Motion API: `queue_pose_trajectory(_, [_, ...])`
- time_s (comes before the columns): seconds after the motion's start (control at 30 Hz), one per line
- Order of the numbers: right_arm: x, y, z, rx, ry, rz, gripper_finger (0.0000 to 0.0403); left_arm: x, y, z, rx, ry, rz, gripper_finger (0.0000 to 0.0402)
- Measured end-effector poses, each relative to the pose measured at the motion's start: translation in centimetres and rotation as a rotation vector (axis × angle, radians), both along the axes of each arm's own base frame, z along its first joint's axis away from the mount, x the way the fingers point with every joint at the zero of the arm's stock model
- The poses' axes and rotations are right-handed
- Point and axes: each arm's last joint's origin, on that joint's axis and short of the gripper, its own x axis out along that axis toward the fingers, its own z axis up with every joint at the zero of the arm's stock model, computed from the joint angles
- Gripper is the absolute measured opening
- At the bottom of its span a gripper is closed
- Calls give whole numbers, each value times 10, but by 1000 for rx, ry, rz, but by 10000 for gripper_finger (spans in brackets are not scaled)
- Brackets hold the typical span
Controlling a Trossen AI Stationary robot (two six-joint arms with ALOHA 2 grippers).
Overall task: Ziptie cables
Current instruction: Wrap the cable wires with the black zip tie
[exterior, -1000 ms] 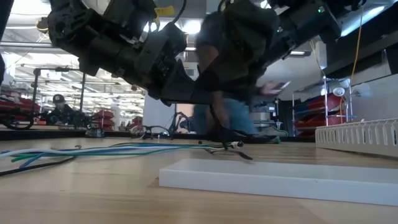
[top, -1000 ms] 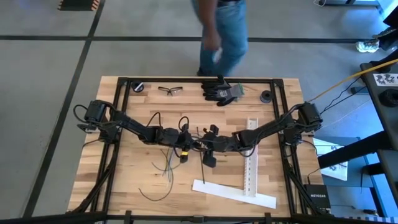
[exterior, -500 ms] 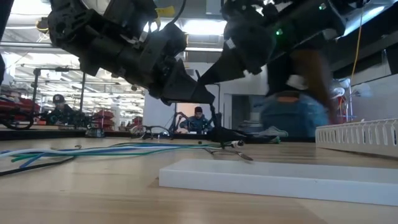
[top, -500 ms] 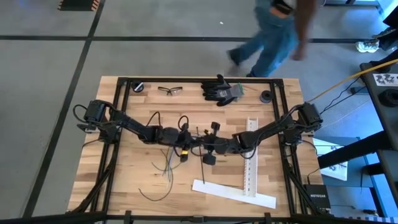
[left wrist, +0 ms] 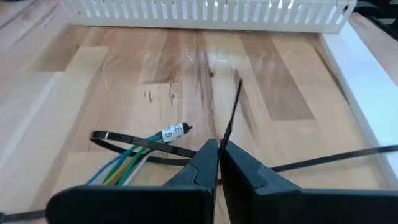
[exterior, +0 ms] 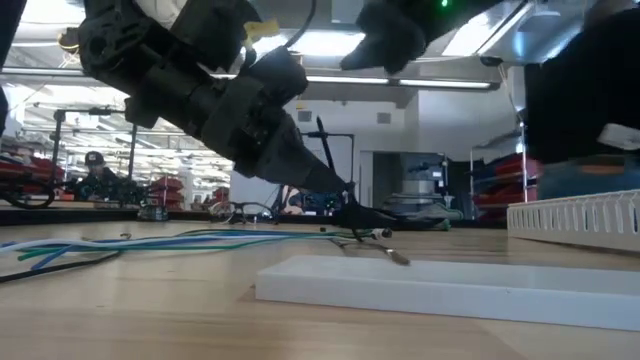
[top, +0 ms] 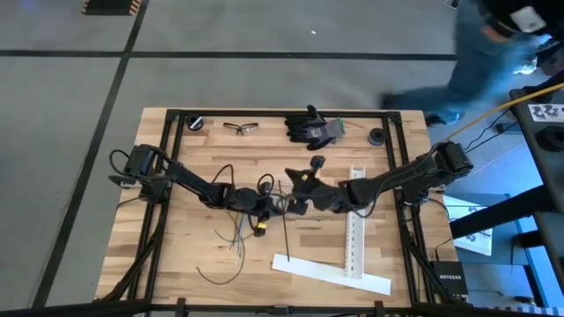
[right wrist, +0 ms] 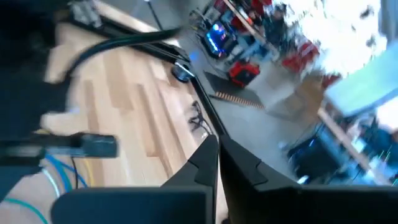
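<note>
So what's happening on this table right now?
Two robot arms are working at mid-table on a bundle of cables. The left gripper is shut on a black ziptie whose loop lies around the cables' ends. The right gripper is shut too, raised off the table and holding nothing visible. A person walks past beyond the table.

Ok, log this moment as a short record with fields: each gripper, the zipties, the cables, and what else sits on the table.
left gripper: shut on a ziptie, low over the table's middle
right gripper: shut, nothing seen in it, raised beside the left
looped ziptie: around the cables
cables: lying on the wooden table
other items: white slotted strip, flat white strip, black gloves, safety glasses
</note>
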Motion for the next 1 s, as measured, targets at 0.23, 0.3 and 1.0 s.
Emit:
queue_pose_trajectory(0.23, [-9, 3, -20, 573, -30, 81, 15, 0, 0, 9, -8, -32, 5, 0])
queue_pose_trajectory(0.3, [-7, 7, -35, 666, -21, 132, 36, -1, 0, 11, -6, -40, 4, 0])
queue_pose_trajectory(1.0, [12, 14, -74, 618, 10, 259, 37, -1, 1, 10, -7, -29, 7, 0])
